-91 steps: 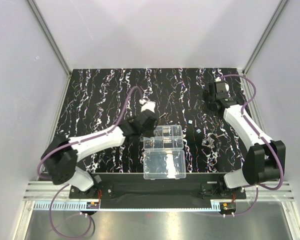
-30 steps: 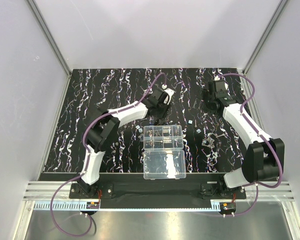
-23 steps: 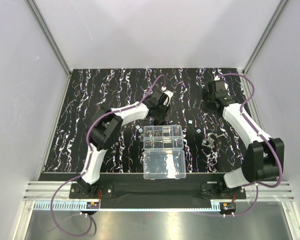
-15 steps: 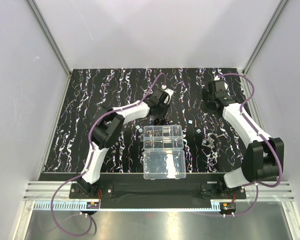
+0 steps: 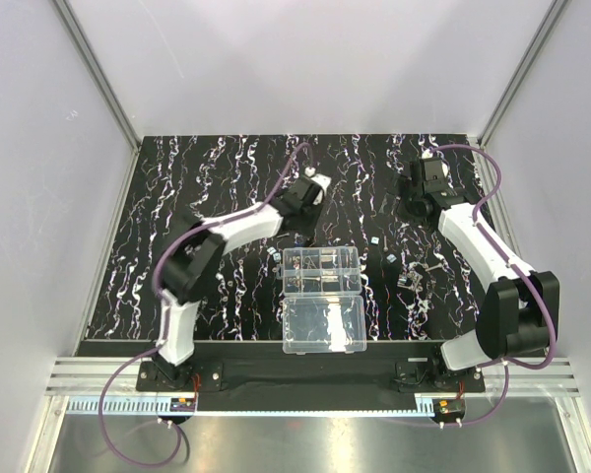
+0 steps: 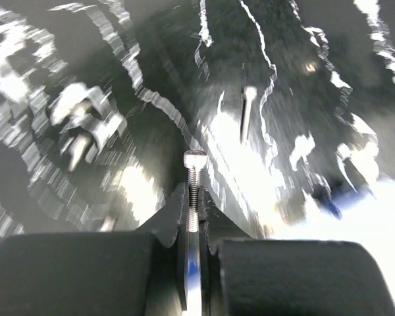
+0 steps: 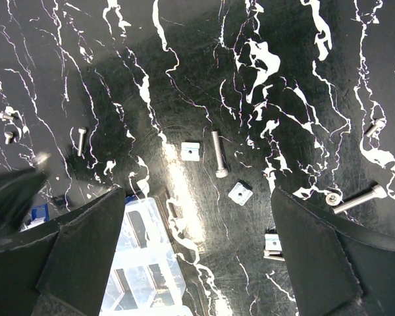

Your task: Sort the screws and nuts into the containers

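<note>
The left gripper (image 6: 194, 201), just beyond the box's (image 5: 287, 272) far left corner, is clamped on a screw (image 6: 195, 163). The right gripper (image 7: 197, 224) gapes wide, holding nothing, above loose screws and nuts (image 7: 216, 153) beside the box.

A silvery held screw (image 6: 195, 164) is clamped by its shank in the closed left tool (image 6: 194, 209), with its head past the tips. The clear organizer box (image 5: 321, 270) lies open mid-surface, with metal bits in some cells. Its plain lid (image 5: 323, 323) lies at its 6 o'clock. Scattered screws and nuts (image 5: 410, 279) lie at its 3 o'clock. In the right wrist view a loose screw (image 7: 216, 153) lies flat just beside a square nut (image 7: 191, 151).
</note>
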